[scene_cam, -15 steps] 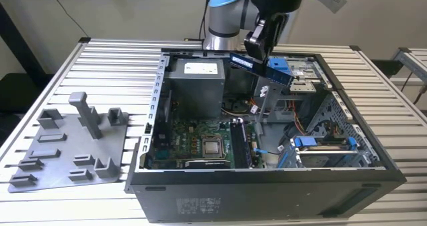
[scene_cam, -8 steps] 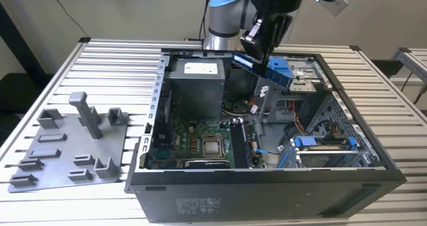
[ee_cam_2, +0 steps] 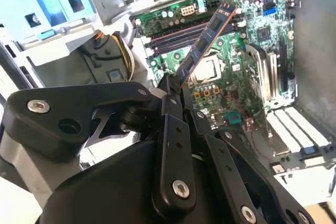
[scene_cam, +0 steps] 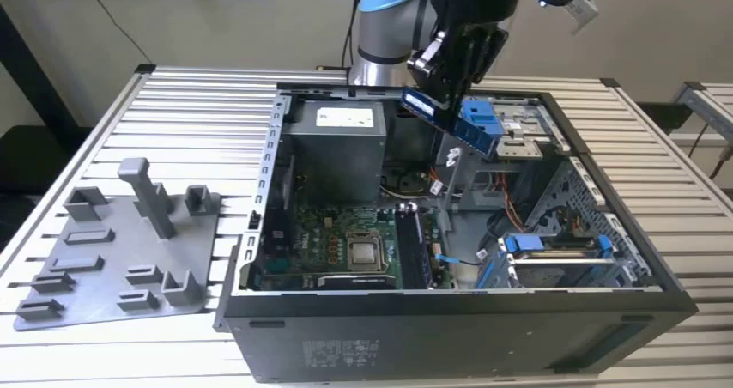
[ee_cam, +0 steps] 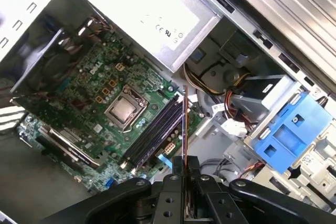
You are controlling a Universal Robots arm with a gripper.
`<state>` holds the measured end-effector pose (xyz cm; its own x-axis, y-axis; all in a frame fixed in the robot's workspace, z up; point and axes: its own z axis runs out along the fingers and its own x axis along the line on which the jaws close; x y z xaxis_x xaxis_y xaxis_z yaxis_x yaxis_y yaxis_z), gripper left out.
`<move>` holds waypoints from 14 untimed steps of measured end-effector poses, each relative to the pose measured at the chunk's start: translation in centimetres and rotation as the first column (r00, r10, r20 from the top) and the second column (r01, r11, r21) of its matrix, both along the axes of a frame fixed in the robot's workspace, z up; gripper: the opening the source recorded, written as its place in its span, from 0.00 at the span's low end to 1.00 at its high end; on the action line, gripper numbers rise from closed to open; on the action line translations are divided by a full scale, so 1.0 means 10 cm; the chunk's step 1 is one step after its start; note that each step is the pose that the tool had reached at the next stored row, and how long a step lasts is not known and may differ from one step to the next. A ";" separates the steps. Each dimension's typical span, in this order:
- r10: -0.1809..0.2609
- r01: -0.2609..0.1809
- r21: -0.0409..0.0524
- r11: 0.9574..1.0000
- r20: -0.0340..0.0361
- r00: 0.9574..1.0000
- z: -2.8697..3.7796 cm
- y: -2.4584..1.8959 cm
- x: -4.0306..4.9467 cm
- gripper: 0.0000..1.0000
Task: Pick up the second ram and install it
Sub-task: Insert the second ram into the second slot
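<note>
The fingers [ee_cam: 194, 167] grip the second ram [scene_cam: 461, 124] near its middle, tilted above the open case [scene_cam: 458, 319], leaving its long edge free for the motherboard slots [ee_cam: 155, 132].

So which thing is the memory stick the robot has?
Find the big open computer case, then the black gripper above it. The second ram is the long, thin, dark stick pinched in it. Unlike the parts fixed on the green board below, it hangs tilted in mid-air.
</note>
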<state>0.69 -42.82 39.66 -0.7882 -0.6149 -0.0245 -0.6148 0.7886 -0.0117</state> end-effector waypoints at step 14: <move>-0.224 0.224 0.000 0.975 0.000 0.975 -0.011 0.000 0.000 0.14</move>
